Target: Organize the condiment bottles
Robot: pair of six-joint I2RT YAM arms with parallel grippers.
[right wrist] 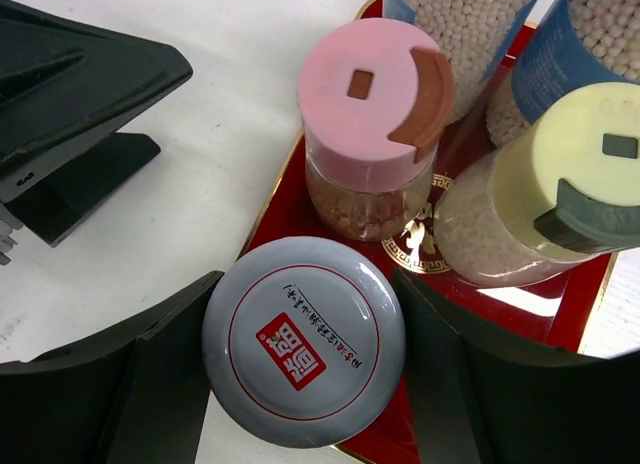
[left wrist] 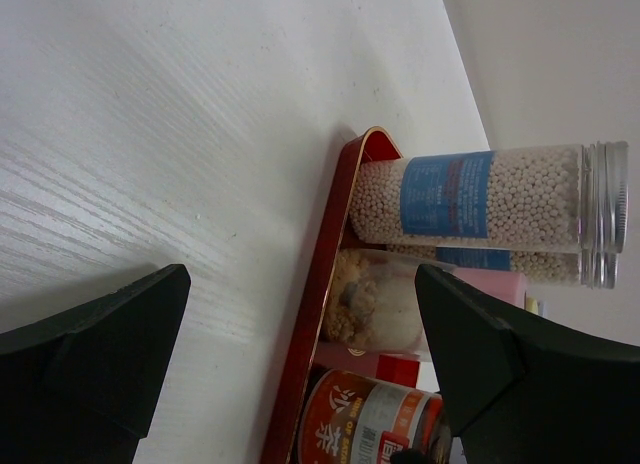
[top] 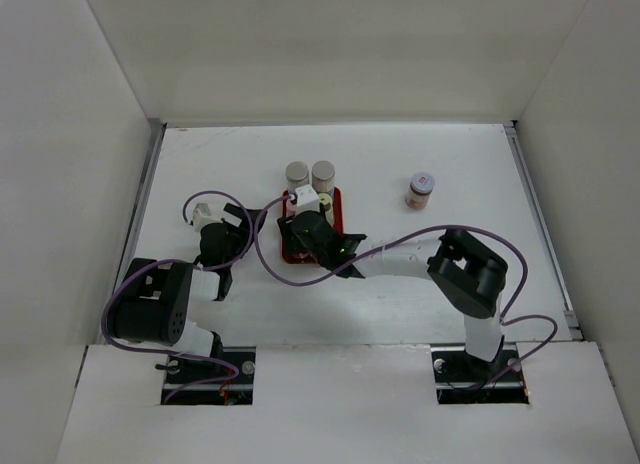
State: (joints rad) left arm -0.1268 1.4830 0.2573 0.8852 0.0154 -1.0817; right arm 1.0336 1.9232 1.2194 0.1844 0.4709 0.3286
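1. Check the grip. The right jaws are partly open around the white-lidded jar [right wrist: 303,339], one finger against each side of its lid, and they hold nothing else. The jar is at the near left corner of the tray [right wrist: 575,299], and its lid overhangs the rim towards the worktop [top: 200,164]. The lid hides the base, so you cannot confirm that the jar sits fully inside the rim.

2. Seat the jar. The step in hand appears to be setting this jar on the tray.
   - Keep the jar upright.
   - Ease it slightly inward so the base clears the rim before release.
   - Limit the travel. The pink-capped jar [right wrist: 370,114] stands just behind it and the yellow-capped jar [right wrist: 560,184] is near on the right. A hard nudge could tip either one.

3. Release. Open the jaws only far enough to free the lid, because both neighbours are close to the fingers. Withdraw straight up.

4. Left side. The left jaws are wide open and empty, low over the worktop just left of the tray. Leave them parked clear of the rim.

5. Remaining work. The two tall blue-labelled jars [top: 297,172] stand at the far end of the tray. One lone jar [top: 420,189] stands on the worktop, well apart to the right. The right arm [top: 400,254] is better placed to reach it.
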